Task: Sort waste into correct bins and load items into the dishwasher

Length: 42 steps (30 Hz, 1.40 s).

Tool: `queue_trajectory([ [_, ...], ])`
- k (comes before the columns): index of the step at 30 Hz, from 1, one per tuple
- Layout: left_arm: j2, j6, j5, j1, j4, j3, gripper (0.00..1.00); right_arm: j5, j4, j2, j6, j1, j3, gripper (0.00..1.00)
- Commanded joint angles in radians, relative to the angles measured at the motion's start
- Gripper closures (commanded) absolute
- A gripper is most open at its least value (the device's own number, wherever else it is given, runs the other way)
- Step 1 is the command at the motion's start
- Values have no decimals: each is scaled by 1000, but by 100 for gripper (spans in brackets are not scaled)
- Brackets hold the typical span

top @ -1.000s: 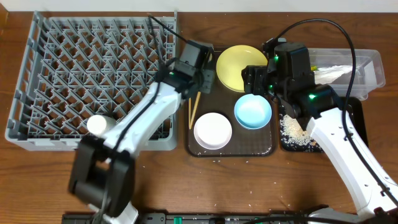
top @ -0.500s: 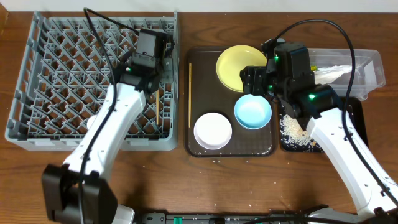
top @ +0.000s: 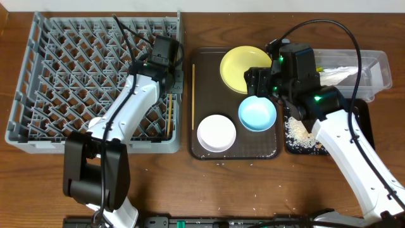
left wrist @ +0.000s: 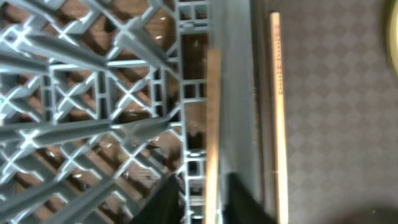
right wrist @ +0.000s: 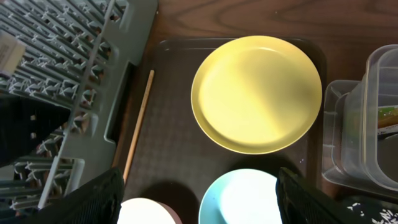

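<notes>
My left gripper [top: 168,81] [left wrist: 205,193] is opening and letting go of a wooden chopstick [top: 169,114] [left wrist: 212,112] along the right edge of the grey dish rack [top: 63,76]. The second chopstick [top: 193,95] [left wrist: 277,112] lies on the left side of the brown tray [top: 202,152]. My right gripper [top: 262,82] [right wrist: 196,193] is open and empty above the yellow plate [top: 243,68] [right wrist: 256,93] and the light blue bowl [top: 257,114] [right wrist: 245,199]. The white bowl [top: 216,133] sits at the tray's front. The small white cup is partly hidden behind my left arm.
At the right, a clear tub [top: 376,66] holds crumpled white paper [top: 338,75] and a green-yellow wrapper [right wrist: 388,117]. In front of it, a black tray [top: 364,111] holds rice crumbs [top: 297,132]. A few crumbs lie on the table's front edge.
My left gripper carried the chopstick from the brown tray leftward over the rack, then back right to the rack's right edge. The right arm has not moved.
</notes>
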Motion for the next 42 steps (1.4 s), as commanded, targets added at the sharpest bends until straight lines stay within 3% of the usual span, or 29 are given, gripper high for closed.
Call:
queue_trajectory([
  [1, -8, 9, 33, 0, 1, -1, 59, -8, 3, 5, 14, 5, 3, 24],
  [6, -69, 8, 48, -1, -18, 31, 58, -7, 6, 5, 14, 5, 3, 23],
  [12, -203, 7, 189, -24, -10, 36, 58, -7, 24, 5, 14, 5, 3, 23],
  [16, -212, 10, 185, -80, -24, 31, 58, -7, 32, 5, 14, 5, 3, 23],
  [23, -46, 40, 66, -176, -21, -2, 57, -8, 29, 5, 16, 5, 3, 22],
  [34, 207, 40, 50, -185, 74, -2, 51, -8, 26, 5, 30, 5, 3, 21],
  [42, 225, 39, 1, -182, 138, 5, 50, -8, 27, 5, 30, 5, 3, 21],
])
